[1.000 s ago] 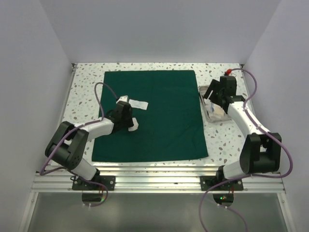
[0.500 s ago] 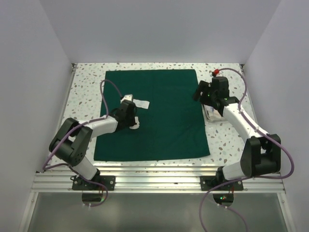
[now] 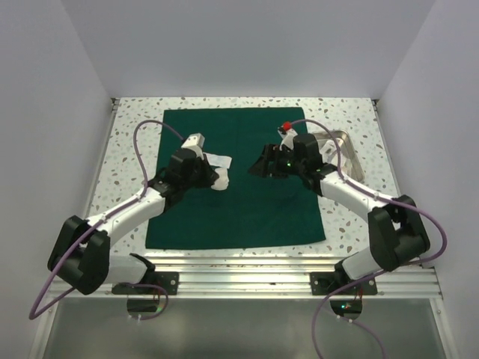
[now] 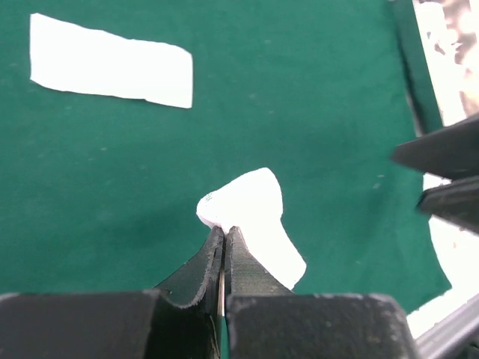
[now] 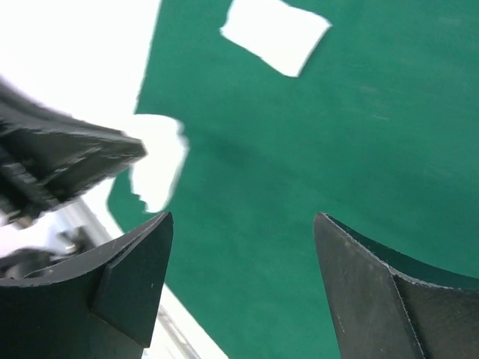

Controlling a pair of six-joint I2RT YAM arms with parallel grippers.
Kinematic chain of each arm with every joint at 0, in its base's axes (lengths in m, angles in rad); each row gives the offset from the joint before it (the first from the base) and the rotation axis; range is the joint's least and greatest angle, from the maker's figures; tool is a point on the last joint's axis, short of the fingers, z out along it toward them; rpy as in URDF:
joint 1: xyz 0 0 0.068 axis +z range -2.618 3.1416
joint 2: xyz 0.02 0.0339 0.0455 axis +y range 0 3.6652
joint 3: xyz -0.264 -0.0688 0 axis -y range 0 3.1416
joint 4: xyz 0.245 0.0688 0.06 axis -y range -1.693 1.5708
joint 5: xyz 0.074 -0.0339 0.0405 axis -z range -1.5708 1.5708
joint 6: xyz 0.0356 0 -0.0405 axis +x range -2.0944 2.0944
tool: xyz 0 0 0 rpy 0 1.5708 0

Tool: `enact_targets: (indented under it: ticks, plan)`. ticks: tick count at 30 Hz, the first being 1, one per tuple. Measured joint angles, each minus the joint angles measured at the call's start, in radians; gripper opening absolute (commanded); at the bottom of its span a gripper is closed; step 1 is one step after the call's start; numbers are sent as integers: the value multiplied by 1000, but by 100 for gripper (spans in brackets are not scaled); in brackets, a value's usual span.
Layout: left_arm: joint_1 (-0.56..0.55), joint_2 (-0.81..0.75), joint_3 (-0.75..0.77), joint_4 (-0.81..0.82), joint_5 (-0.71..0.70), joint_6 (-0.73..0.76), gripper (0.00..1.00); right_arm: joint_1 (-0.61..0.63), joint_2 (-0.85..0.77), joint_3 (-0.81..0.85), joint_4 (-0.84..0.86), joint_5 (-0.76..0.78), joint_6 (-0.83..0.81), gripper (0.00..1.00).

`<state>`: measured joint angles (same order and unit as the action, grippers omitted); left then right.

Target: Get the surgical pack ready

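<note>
left tool [image 4: 224, 233] is clamped on a small white gauze packet [image 4: 251, 213] just above the flat dark green fabric drape [image 4: 299, 112], right tool [image 5: 243, 224] spread wide nearby.

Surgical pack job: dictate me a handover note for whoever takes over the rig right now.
Left gripper: shut on a white gauze packet, over the green drape.
Right gripper: open, empty, above the drape.
Done: drape spread flat; second gauze packet lies on it; steel tray sits beside its right edge.
Left: set down the held packet, probably add the tray, fold the drape.
</note>
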<state>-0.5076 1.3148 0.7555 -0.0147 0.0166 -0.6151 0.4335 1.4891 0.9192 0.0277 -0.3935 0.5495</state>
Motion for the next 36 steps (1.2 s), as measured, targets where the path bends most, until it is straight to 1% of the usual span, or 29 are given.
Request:
enact_targets:
  ticks: [3, 8, 12, 16, 19, 20, 23, 24, 25, 26, 27, 28, 30, 31, 32, 36]
  plan:
    - [0, 0, 12, 2, 36, -12, 0, 25, 11, -35, 121, -72, 51, 80]
    - [0, -1, 13, 8, 93, -40, 0, 60, 34, -50, 250, -126, 123, 79]
    - [0, -9, 13, 36, 137, -71, 0, 88, 64, -50, 303, -145, 156, 77]
    - [-6, -25, 13, 63, 159, -82, 0, 111, 105, -48, 315, -150, 177, 76]
    - [-6, -33, 13, 70, 167, -82, 0, 122, 126, -48, 327, -149, 189, 68]
    - [-6, -33, 13, 73, 171, -83, 0, 124, 130, -48, 333, -149, 192, 62]
    - [-6, -33, 13, 74, 181, -85, 0, 129, 136, -48, 347, -149, 206, 47]
    - [-6, -33, 13, 75, 185, -90, 0, 130, 137, -48, 352, -150, 211, 36]
    - [-6, -33, 13, 79, 190, -96, 0, 130, 138, -48, 358, -150, 215, 26]
    - [-6, -34, 12, 82, 194, -101, 0, 131, 139, -48, 365, -150, 220, 6]
    - [-6, -34, 10, 86, 198, -104, 2, 131, 140, -48, 372, -150, 226, 0]
    - [-6, -36, 8, 89, 200, -107, 10, 131, 140, -48, 377, -150, 232, 0]
    - [-6, -42, -2, 101, 202, -107, 17, 131, 140, -48, 385, -147, 243, 0]
    - [-6, -45, -6, 102, 202, -106, 23, 131, 139, -48, 385, -146, 244, 0]
    - [-6, -53, -13, 106, 201, -104, 24, 131, 139, -48, 384, -142, 244, 0]
    - [-5, -72, -21, 105, 188, -103, 19, 108, 112, -64, 385, -114, 251, 0]
